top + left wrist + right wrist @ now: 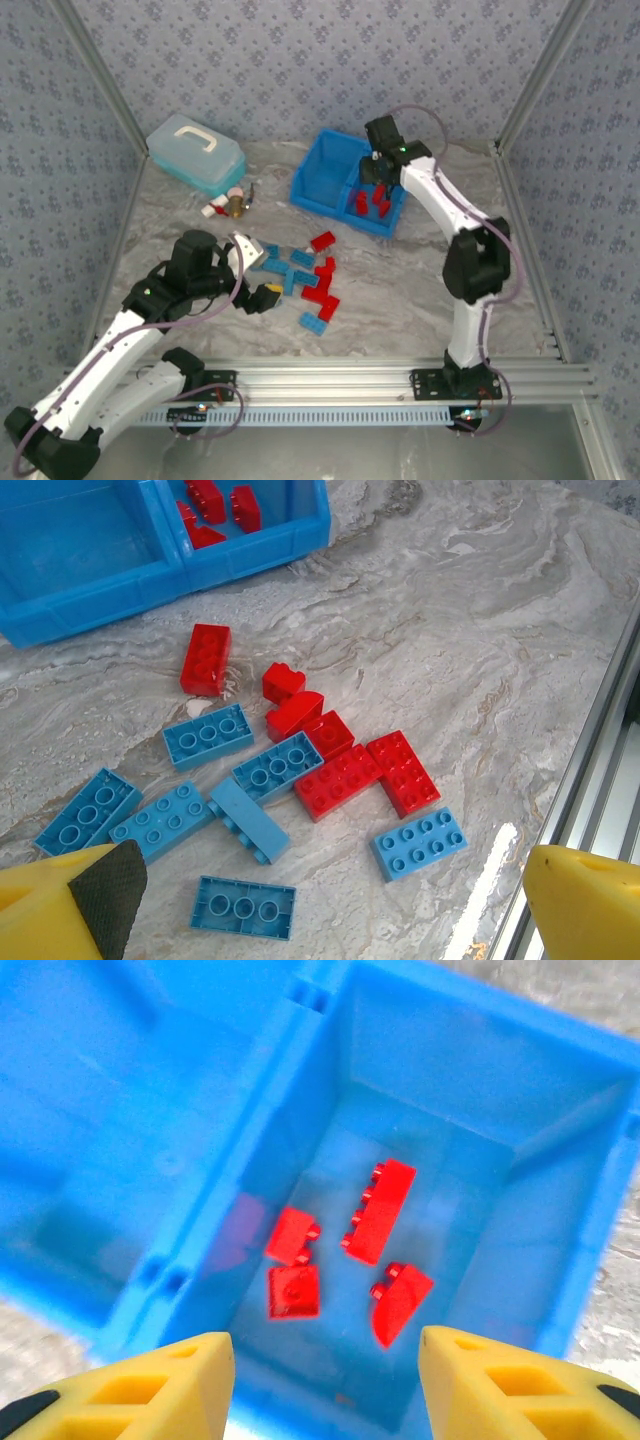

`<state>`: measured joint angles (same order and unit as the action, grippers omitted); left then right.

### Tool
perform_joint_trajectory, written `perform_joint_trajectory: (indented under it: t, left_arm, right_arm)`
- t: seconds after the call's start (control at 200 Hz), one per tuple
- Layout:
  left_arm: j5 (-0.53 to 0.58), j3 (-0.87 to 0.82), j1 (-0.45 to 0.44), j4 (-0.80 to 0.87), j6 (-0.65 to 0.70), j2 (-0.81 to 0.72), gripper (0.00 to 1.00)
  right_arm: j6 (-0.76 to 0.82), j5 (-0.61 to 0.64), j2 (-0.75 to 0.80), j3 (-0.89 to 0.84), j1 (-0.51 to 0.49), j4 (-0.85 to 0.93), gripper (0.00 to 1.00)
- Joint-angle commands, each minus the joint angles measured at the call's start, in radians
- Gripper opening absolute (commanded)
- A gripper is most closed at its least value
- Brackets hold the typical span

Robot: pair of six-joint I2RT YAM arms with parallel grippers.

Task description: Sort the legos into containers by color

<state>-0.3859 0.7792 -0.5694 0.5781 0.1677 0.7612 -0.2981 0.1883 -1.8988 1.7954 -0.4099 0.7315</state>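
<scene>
Thirteen small plastic bricks lay loose in a cluster on the grey marbled counter (420,290), near its middle: six bright red bricks (337,782) and seven medium blue bricks (207,736). In the left wrist view the red ones sat mostly to the right and the blue ones to the left, several touching; two long red ones lay end against side, and one blue brick rested on its side. Four more red pieces (380,1210) lay, two of them close together, on the floor of the right compartment (560,1160) of the bright blue rectangular plastic bin (318,185), which stood just beyond the cluster at the far side of the counter, its centre divider (250,1160) separating the two halves. The right hand (325,1390) hung over that right compartment with its yellow fingers (150,1390) partly open and nothing between them; in the top view its wrist covered part of the bin. The left hand (258,272) hovered just left of the cluster, released as well, its yellow fingers framing the bricks in its own wrist view and gripping nothing. To the far left stood a pale blue lidded box with a white handle (195,152), and just in front of it lay a few small red-white and brass items (228,205), well apart from the bricks. An aluminium rail (400,378) ran along the near edge, carrying both arm bases.
</scene>
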Motion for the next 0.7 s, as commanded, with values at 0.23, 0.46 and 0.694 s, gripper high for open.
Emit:
perform_joint_trajectory:
  t: [0.23,0.46,0.694]
  left_arm:
    - [-0.023,0.000,0.008,-0.019,0.010,-0.007,0.99]
    - [-0.022,0.000,0.006,-0.011,0.009,-0.012,0.99]
    - [-0.022,-0.009,0.007,-0.009,0.009,-0.033,0.99]
  right_arm:
    - [-0.207,0.013,0.281,-0.374,-0.224,-0.089,0.57]
    - [-0.700,0.130,0.158,-0.393,-0.361,-0.114,0.60]
    - [-0.831,0.151,-0.101,-0.173,-0.385,0.032,0.75]
